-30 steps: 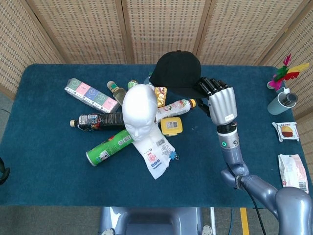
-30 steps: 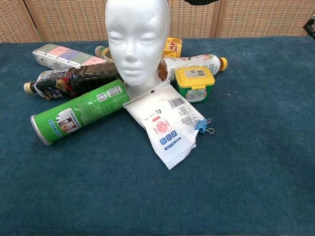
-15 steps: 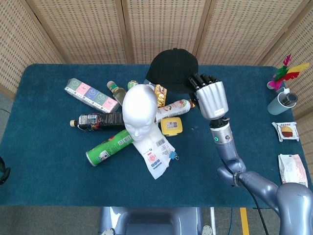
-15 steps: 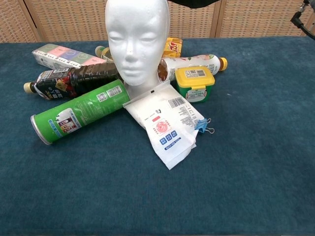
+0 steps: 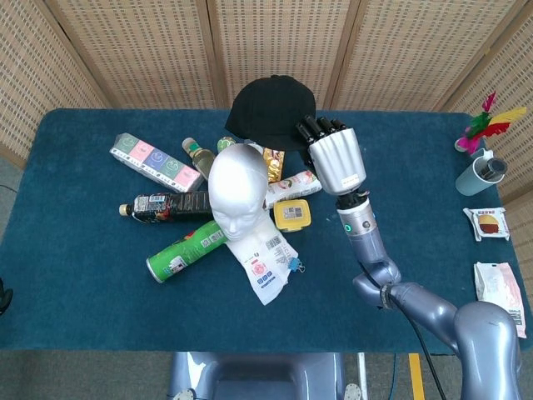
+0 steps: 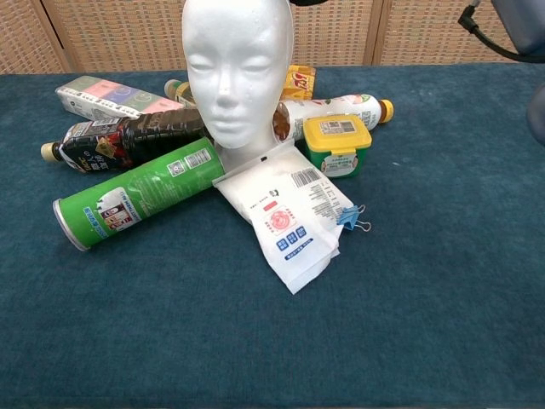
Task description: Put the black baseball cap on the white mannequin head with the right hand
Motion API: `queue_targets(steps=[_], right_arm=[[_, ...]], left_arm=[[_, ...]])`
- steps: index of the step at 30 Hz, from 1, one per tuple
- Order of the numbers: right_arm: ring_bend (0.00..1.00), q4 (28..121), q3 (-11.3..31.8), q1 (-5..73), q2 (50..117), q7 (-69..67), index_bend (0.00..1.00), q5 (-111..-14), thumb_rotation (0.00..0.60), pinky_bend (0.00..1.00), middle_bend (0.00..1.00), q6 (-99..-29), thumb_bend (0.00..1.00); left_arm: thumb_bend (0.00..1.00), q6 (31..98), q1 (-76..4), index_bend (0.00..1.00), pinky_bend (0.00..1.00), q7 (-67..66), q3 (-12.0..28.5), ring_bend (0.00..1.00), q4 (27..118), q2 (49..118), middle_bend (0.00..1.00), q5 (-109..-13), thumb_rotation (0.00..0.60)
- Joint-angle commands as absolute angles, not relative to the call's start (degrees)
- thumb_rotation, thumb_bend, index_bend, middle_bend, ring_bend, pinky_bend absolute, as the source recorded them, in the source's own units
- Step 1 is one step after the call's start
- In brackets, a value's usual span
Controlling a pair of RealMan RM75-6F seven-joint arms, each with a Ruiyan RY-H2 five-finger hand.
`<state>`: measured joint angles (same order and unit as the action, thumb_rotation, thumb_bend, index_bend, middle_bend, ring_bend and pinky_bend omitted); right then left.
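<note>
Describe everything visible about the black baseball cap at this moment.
The black baseball cap is plain matte black, apparently fabric, with a rounded crown showing faint seam lines. The right hand holds it at its right edge, raised off the table, behind and slightly right of the white mannequin head in the head view. It is not yet on the head. The chest view shows only a sliver of it at the top edge.

The mannequin head (image 5: 236, 187) stands mid-table, a cap (image 5: 268, 111) raised behind it to its right, a can (image 5: 185, 250) lying left-front, a pouch (image 5: 266, 262) in front
</note>
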<state>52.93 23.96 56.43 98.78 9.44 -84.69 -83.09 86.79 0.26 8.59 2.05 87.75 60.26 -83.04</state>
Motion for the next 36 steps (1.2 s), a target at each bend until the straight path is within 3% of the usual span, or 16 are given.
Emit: queue_targets(steps=[1, 16, 36], right_arm=[[0.58, 52.49, 24.18, 57.49, 99.31, 9.67, 0.61, -84.8, 0.6, 0.71, 0.49, -82.77, 1.0], [0.58, 51.88, 22.3, 61.63, 102.2, 11.55, 0.61, -86.87, 0.6, 0.7, 0.49, -81.88, 1.0], [0.58, 60.83, 17.75, 56.67, 99.79, 16.27, 0.61, -89.02, 0.6, 0.7, 0.49, -85.31, 1.0]], left_arm=[[0.34, 86.82, 0.44, 0.66, 0.33, 8.74, 2.0, 0.39, 87.51, 60.31, 0.52, -82.87, 0.6], [0.34, 86.64, 1.18, 0.66, 0.33, 9.71, 1.69, 0.39, 86.26, 60.57, 0.52, -82.31, 0.6], [0.34, 86.0, 0.56, 0.66, 0.33, 9.96, 1.93, 0.39, 85.95, 61.17, 0.52, -82.88, 0.6]])
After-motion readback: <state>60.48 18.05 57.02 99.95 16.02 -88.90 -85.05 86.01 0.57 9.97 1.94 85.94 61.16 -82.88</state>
